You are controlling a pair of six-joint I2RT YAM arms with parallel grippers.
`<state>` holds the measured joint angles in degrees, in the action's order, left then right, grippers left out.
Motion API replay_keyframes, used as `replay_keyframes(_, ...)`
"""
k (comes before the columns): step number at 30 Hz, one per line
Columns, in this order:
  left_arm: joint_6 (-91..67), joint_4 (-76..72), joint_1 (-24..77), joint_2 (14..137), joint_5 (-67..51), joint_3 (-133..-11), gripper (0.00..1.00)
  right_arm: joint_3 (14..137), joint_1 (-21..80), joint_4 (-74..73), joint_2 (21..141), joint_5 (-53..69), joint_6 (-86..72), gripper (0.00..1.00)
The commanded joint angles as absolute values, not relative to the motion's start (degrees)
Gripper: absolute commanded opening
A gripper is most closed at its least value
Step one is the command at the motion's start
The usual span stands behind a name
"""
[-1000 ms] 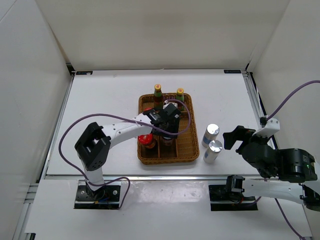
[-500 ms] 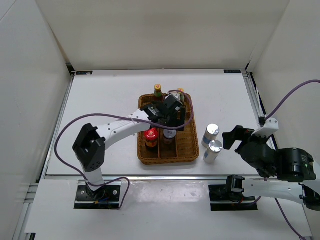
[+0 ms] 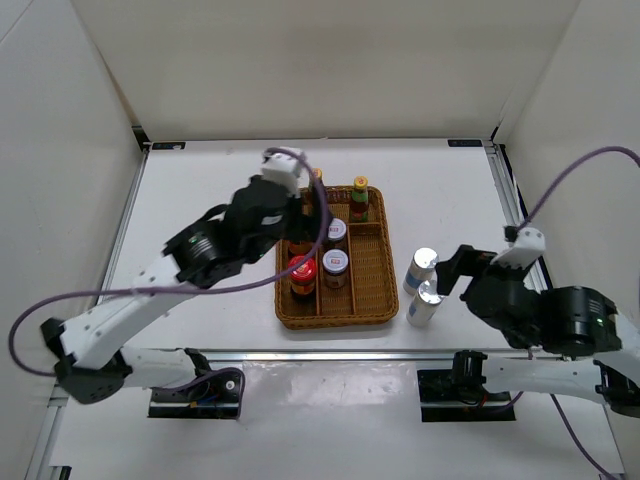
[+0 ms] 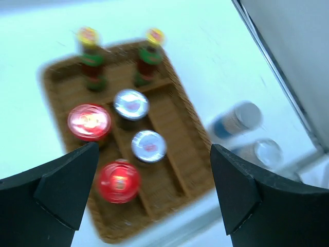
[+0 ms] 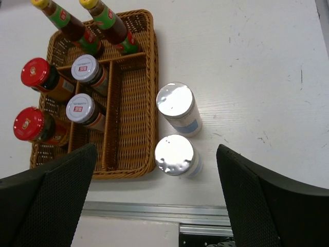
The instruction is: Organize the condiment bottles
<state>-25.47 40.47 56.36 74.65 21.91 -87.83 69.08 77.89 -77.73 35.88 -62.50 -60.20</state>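
The brown wicker tray [image 3: 375,272] holds two yellow-capped sauce bottles [image 5: 110,20] [image 5: 67,23] at its far end. Nearer stand two silver-lidded jars [image 5: 86,69] [image 5: 81,109] and, left of them, two red-lidded jars [image 5: 38,74] [image 5: 31,125]. Its right-hand compartment is bare. Two silver cylinders [image 5: 177,105] [image 5: 175,153] stand upright on the table just right of the tray. My left gripper [image 4: 154,195] hangs high above the tray, open and holding nothing. My right gripper [image 5: 157,200] is open too, above the nearer cylinder, not touching it.
White walls close in the table on three sides. A metal rail [image 5: 154,213] runs along the near edge, right below the cylinders. The left arm [image 3: 215,245] stretches over the table left of the tray and hides one sauce bottle in the top view.
My left gripper has opened wide and risen up and away from the tray, so both silver-lidded jars now show. The right arm has shifted slightly toward the cylinders.
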Motion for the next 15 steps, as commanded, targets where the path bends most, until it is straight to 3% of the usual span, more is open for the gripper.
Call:
replay_keyframes(1, -20.40, 44.12, 55.12, 65.42, 35.49, -79.75, 1.00, 72.67, 78.22, -86.75, 45.33, -61.79, -58.80, 1.00)
replay_keyframes(6, -19.86, 45.79, 50.81, 56.35, 43.22, -70.15, 1.00, 76.80, 78.22, -87.45, 55.18, -63.11, -58.18, 1.00)
replay_keyframes(15, -22.59, 45.79, 47.03, 49.39, 46.58, -53.89, 1.00, 77.96, 76.90, -77.52, 59.84, -61.61, -42.90, 1.00)
